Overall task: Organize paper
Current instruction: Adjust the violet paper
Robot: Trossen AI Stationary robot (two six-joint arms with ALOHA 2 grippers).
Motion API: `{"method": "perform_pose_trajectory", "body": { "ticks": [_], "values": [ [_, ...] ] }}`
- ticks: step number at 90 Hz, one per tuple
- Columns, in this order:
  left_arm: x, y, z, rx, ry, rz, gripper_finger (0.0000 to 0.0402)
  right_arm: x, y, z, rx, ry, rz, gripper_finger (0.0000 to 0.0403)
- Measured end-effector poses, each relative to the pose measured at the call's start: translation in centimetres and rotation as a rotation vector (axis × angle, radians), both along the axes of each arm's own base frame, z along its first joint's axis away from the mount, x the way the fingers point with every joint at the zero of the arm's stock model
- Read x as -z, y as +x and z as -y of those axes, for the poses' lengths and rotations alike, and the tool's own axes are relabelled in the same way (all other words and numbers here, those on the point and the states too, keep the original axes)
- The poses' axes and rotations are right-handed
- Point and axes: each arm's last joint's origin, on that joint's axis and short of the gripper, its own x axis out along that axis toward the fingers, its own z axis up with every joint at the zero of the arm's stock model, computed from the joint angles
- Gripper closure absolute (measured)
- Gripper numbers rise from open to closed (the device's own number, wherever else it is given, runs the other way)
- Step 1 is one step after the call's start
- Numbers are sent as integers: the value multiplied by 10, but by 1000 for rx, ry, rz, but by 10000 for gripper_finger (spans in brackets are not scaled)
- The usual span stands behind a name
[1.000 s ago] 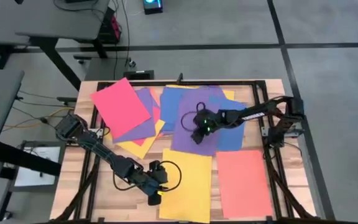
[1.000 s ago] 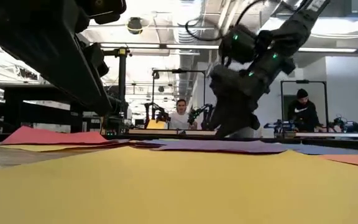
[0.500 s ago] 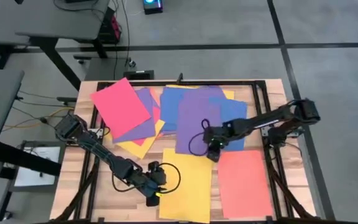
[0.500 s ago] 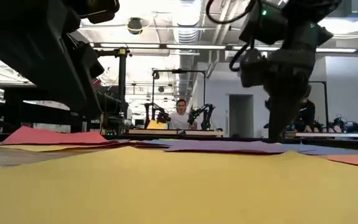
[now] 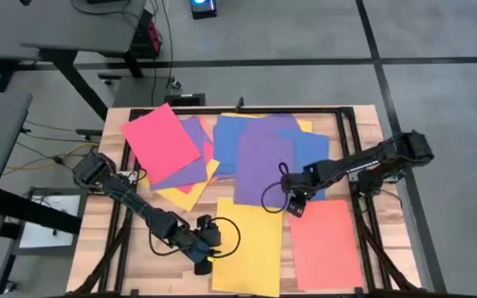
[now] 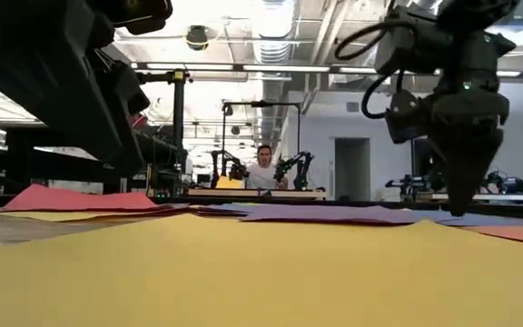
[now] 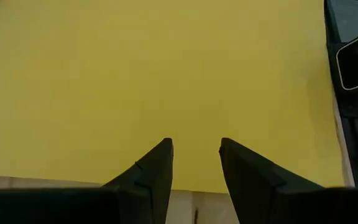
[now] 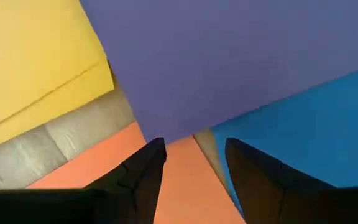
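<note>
Nearest the front edge of the table (image 5: 98, 248), a yellow sheet (image 5: 247, 247) lies flat beside an orange sheet (image 5: 325, 242), the two just apart with bare wood between them. Over the yellow sheet's left edge sits the left gripper (image 5: 206, 263), its fingers (image 7: 157, 171) parted by a narrow gap with nothing between them; whether the tips touch the sheet is hard to judge.

Farther in, the right gripper (image 5: 295, 204) hangs over the spot where the near corner of a large purple sheet (image 5: 263, 161) meets the top of the orange sheet. Its fingers (image 8: 143, 177) stand moderately apart and hold nothing, the purple corner lying just ahead of the tips. A blue sheet (image 5: 313, 157) shows from under the purple one on the right side.

Toward the back left, a red sheet (image 5: 161, 139) tops a loose fan of purple, yellow and more red paper. Beyond the table, in the low view, a person (image 6: 263, 169) sits at a distant bench.
</note>
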Motion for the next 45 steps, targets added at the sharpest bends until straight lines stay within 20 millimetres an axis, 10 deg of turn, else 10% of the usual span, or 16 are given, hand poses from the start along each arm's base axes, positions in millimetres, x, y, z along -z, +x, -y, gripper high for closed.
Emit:
{"method": "perform_pose_trajectory", "body": {
  "ticks": [45],
  "values": [
    [0,-1,1,3,1,-2,283,23,40,22,116,41,272,237]
  ]
}}
